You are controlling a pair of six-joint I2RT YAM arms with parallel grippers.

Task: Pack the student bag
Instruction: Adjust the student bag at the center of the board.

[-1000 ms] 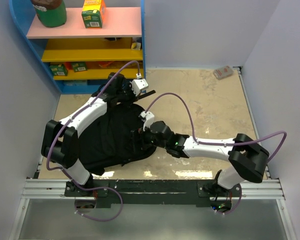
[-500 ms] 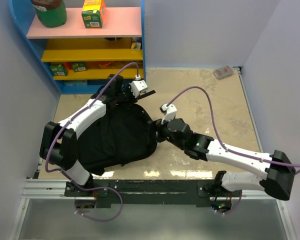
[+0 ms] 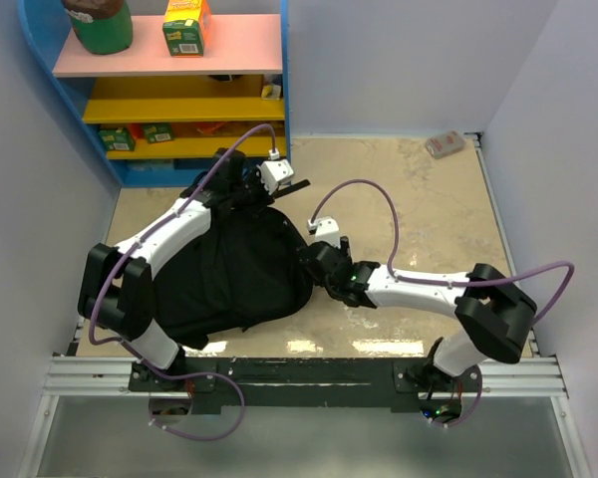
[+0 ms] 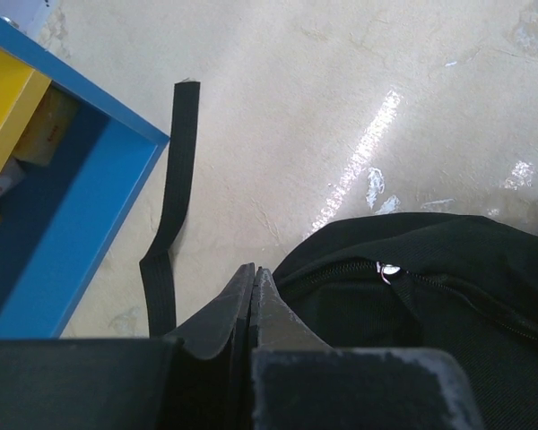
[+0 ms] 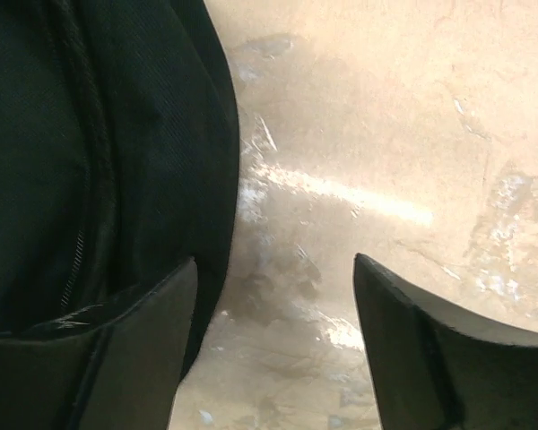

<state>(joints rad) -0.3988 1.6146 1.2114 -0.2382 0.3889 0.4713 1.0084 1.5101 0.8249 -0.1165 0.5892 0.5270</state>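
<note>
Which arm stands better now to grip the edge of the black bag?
Right. The right gripper is open astride the student bag edge, one finger over fabric, one over the table. The left gripper is shut near the zip.

shelf unit (image 3: 284, 90) far left | green jar (image 3: 100, 25), yellow box (image 3: 186, 27) on top shelf | packet (image 3: 445, 145) far right

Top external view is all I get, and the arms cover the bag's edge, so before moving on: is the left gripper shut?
Observer: Yes. Left wrist view shows the left gripper shut, fingers together, beside the student bag.
Operator: The right one?
Observer: The right gripper is open; bare table shows between its fingers.
Operator: Any zip pull?
Observer: A silver zip pull sits near the left gripper.
</note>
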